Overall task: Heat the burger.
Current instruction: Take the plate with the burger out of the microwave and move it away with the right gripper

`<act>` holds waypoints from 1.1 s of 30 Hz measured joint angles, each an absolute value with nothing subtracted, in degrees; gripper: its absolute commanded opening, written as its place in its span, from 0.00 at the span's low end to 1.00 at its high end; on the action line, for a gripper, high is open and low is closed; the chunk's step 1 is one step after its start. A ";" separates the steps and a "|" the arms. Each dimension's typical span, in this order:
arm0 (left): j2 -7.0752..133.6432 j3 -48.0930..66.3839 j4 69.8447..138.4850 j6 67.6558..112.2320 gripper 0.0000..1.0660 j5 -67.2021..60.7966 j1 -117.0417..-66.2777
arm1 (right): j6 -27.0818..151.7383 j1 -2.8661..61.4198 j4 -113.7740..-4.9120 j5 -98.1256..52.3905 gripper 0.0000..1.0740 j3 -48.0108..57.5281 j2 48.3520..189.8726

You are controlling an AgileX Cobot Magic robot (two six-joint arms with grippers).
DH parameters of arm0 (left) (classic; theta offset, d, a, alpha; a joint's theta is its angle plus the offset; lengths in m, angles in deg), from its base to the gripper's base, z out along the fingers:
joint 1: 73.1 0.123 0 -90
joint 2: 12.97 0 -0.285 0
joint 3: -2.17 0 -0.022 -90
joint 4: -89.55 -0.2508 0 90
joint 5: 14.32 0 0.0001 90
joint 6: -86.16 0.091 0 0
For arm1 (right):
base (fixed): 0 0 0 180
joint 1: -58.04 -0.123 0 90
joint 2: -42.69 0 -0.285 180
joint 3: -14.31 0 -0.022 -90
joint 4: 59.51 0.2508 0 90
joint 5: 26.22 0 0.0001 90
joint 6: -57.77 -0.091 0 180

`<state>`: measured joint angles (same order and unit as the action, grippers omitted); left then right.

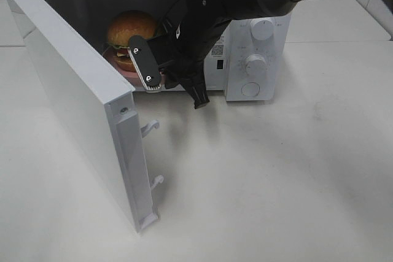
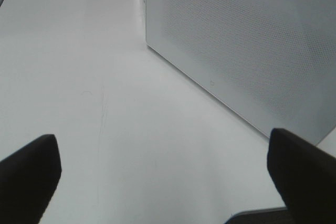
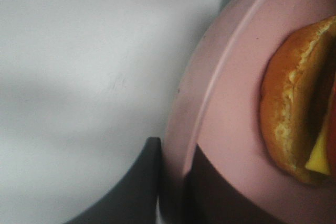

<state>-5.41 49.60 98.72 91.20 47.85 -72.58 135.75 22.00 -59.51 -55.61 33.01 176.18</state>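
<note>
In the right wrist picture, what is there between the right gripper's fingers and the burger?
Only bare pink plate. The right gripper is shut on the plate's rim, and the burger sits further in on the plate, apart from the fingers. The right wrist view shows this.

1. The microwave (image 1: pixel 255 59) is white, with white dials and faint grey print on its panel; its cavity is dark grey.
2. The microwave door (image 1: pixel 73 99) is white; in the left wrist view its face carries a fine grey dot mesh.
3. Inside the microwave, the burger (image 1: pixel 130 35) shows a glossy golden-brown bun, green lettuce, red tomato and yellow cheese.
4. Under the burger, the plate (image 3: pixel 231 124) is pale pink.
5. In front of the microwave, the right gripper (image 1: pixel 161 72) is black, with a white-edged finger.
6. The table (image 1: pixel 276 176) is off-white.
</note>
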 measured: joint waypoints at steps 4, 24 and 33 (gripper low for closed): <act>-5.41 49.60 98.72 91.20 0.94 47.85 -72.58 | 139.53 21.77 -57.45 -55.78 0.00 29.68 173.43; -5.41 49.60 98.72 91.20 0.94 47.85 -72.58 | 148.99 22.80 -50.52 -57.16 0.00 21.60 165.46; -5.41 49.60 98.72 91.20 0.94 47.85 -72.58 | 152.77 23.32 -49.03 -57.33 0.00 14.61 159.73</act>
